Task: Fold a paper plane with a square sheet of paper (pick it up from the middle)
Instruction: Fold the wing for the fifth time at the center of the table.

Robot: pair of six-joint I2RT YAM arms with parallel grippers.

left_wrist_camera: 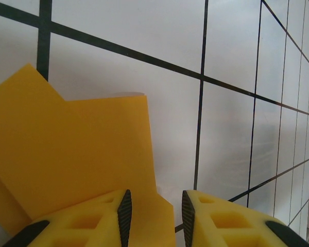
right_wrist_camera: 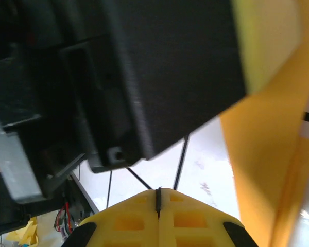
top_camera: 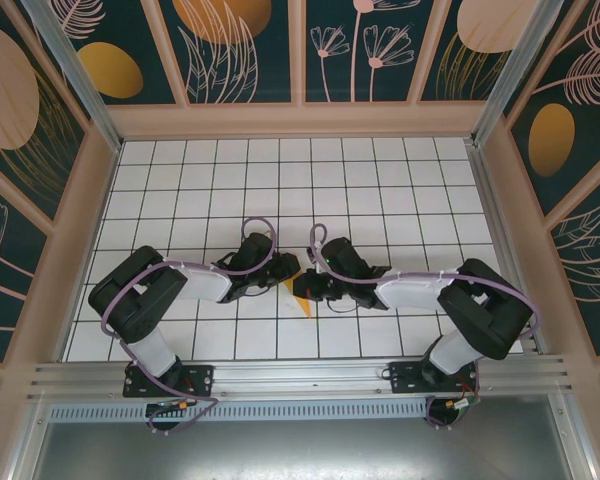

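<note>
The step in hand appears to be a mid-sequence fold: the partly folded sheet of paper [top_camera: 302,297] lies near-centre on the table [top_camera: 380,180], the left gripper [left_wrist_camera: 154,208] narrowly apart at its edge, the right gripper [right_wrist_camera: 158,198] closed empty; next, nip that edge squarely.

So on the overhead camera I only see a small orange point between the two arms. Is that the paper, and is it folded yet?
Observer: Yes. The left wrist camera shows the paper on the table in overlapping folded layers.
Operator: Is the left claw pinching it?
Observer: The left gripper has its jaws apart, with one paper corner reaching into the gap. I see no pinch.
Operator: And the other claw?
Observer: The right gripper has its fingers pressed together, and the paper is off to one side of them.
</note>
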